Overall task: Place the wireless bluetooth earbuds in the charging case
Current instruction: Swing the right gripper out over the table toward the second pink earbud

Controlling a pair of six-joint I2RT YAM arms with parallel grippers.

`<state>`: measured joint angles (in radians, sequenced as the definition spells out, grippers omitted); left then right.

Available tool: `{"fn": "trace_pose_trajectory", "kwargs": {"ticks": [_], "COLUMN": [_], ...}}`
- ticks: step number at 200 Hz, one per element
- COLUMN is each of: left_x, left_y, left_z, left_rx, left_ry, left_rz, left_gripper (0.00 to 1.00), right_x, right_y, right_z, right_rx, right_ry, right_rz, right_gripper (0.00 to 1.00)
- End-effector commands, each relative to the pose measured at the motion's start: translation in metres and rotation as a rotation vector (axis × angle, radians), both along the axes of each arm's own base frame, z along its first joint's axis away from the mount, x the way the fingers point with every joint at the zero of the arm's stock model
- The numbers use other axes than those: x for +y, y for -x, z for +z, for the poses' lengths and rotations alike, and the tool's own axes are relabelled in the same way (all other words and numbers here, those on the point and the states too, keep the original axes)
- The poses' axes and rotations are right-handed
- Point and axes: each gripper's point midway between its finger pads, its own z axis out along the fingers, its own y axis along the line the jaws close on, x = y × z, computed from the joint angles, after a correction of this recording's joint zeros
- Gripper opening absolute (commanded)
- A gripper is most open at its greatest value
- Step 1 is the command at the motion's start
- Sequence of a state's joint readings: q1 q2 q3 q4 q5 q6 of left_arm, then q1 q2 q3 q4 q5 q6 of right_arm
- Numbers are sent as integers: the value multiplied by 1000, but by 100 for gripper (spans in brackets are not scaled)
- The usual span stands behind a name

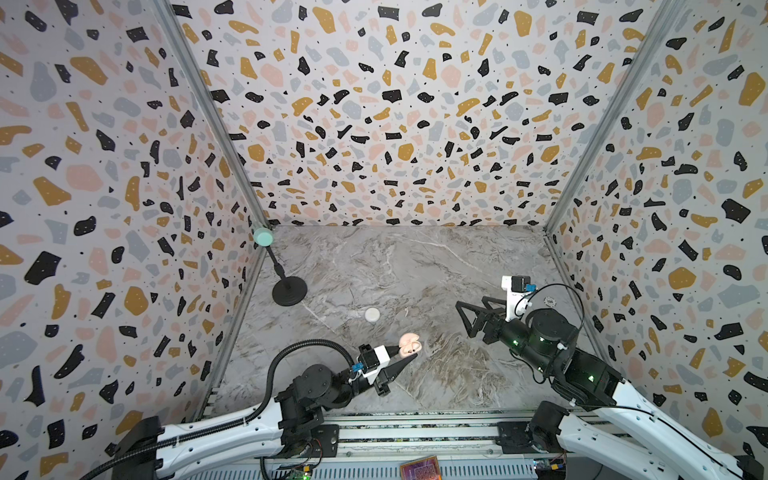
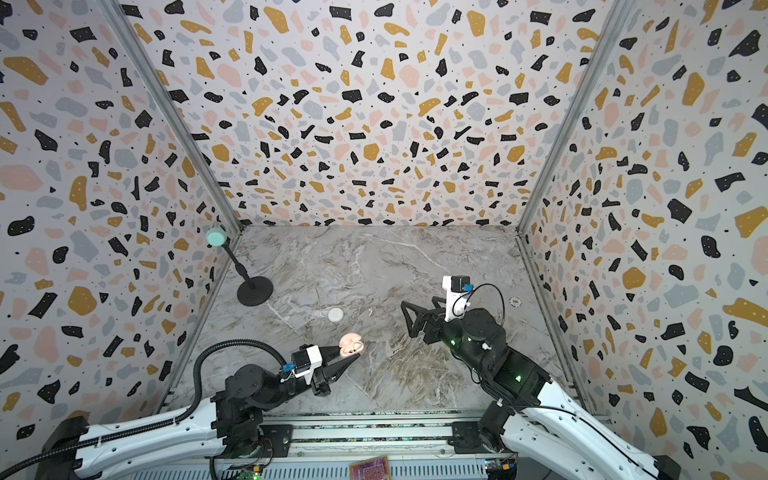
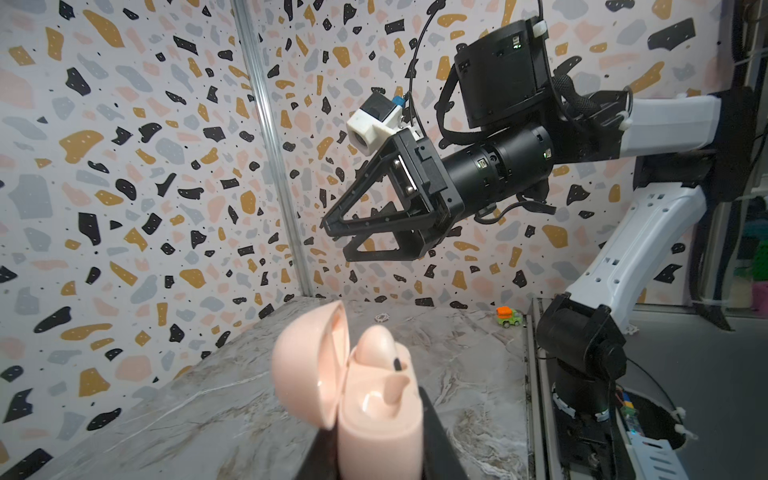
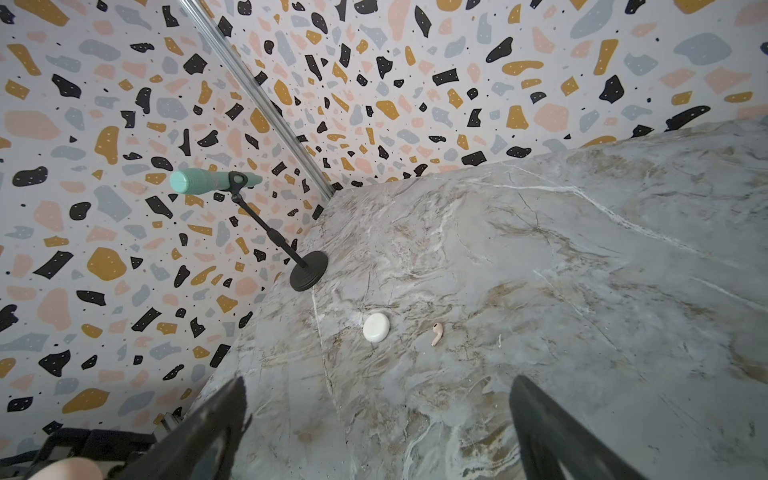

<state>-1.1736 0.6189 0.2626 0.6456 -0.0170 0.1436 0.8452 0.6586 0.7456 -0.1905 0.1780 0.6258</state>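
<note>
Earbuds half stowed. In both top views the left gripper (image 1: 404, 354) (image 2: 347, 356) is clamped on the open pink charging case (image 1: 410, 343) (image 2: 351, 344) at 6 o'clock on the marble table (image 1: 436, 266), apparently clear of the surface. The right gripper (image 1: 465, 319) hangs at 3 o'clock, jaws spread wide and empty. A closed white case (image 1: 372, 314) sits near the centre. The loose earbud (image 1: 406, 310), a faint pale sliver, lies just at its 3 o'clock. A teal microphone (image 1: 263, 236) on a stand occupies 10 o'clock.

Left wrist view: the seated earbud (image 3: 376, 347) rests in the pink case, lid (image 3: 309, 365) tipped back, and the socket beside it looks vacant. A toy truck (image 3: 509, 318) is parked at the table edge beyond.

Right wrist view: black fingers (image 4: 216, 428) frame bare marble, with the loose earbud lying flat beside the white case, not touching it.

Trouble could start at the pickup. The loose earbud is tiny and flat on slick stone, so jaws closing off-centre could flick it away or pinch its stem and turn it. Pressing it home could twist the pink case in its narrow grip, swing the lid shut, or dislodge the seated earbud.
</note>
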Motion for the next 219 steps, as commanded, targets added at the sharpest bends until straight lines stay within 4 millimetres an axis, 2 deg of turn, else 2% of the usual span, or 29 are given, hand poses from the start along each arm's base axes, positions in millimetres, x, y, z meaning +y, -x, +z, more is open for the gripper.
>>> {"fn": "trace_pose_trajectory", "kwargs": {"ticks": [1,20,52,120,147,180,219], "left_x": [8,15,30,49,55,64,77], "left_y": [-5,-6,-19,-10,-9,-10,-12], "left_z": [4,-2,-11,-20,-16,-9,-12], "left_rx": [-101,-148,-111,-93,-93,-92,-122], "left_ry": [-65,-103,-147,-124,-83,-32,21], "left_rz": [67,101,202,189,199,224,275], "left_gripper": [0,0,0,0,0,0,0], "right_x": [-3,-4,4,25,27,31,60], "right_y": [-4,-10,-17,-36,-48,-66,-89], "right_z": [10,7,-1,-19,-27,-48,-80], "right_rx": [13,32,87,203,249,349,437], "right_ry": [-21,-1,37,98,130,182,270], "right_rz": [-33,-57,-63,-71,-100,-131,-99], "right_gripper": [99,99,99,99,99,99,98]}}
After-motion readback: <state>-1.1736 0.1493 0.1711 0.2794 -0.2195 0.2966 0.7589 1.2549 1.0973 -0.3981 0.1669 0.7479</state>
